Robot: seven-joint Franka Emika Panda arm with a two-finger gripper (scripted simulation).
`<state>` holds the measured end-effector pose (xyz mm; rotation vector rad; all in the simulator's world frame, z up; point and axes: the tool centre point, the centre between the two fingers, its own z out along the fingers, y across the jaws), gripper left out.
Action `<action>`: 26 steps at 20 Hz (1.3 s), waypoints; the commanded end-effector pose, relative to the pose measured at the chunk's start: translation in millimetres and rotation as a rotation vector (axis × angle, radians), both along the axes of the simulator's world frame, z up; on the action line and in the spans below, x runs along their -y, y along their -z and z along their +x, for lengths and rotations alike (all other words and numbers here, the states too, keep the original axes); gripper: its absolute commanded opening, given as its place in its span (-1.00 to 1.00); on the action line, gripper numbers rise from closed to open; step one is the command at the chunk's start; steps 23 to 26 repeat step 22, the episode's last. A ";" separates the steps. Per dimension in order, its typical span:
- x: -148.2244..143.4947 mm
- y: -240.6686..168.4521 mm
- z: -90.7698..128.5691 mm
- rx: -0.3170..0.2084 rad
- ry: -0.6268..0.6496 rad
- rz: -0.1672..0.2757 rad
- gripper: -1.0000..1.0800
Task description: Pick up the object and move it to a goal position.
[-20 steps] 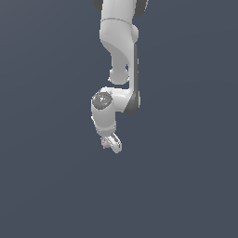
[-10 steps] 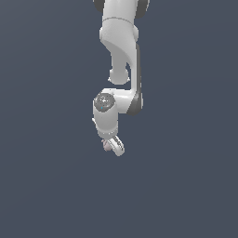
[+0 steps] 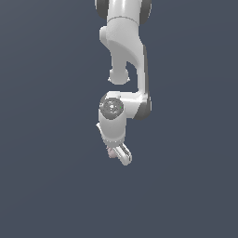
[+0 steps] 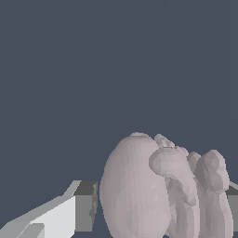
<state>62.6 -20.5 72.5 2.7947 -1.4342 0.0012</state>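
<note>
The object [image 4: 139, 190] is a pale pinkish-grey rounded lump with ridged lobes on one side. In the wrist view it fills the space between my two fingers, with one grey pad [image 4: 86, 207] right against it and the other finger barely showing at the picture's edge. In the exterior view it is a tiny pinkish speck [image 3: 111, 152] at the tip of my gripper [image 3: 119, 154], which hangs below the white arm and is shut on it.
Only a plain dark grey-blue surface shows around the arm in both views. No other objects, containers or goal marker are in view.
My gripper has moved lower in the exterior view and slightly toward that view's right, and the wrist has lowered with it.
</note>
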 end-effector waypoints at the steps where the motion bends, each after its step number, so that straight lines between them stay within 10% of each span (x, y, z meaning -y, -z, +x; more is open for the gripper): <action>1: -8.0 -6.0 13.5 0.000 0.000 0.000 -1.00; 26: -35.0 -25.8 63.8 -0.001 0.000 0.001 -1.00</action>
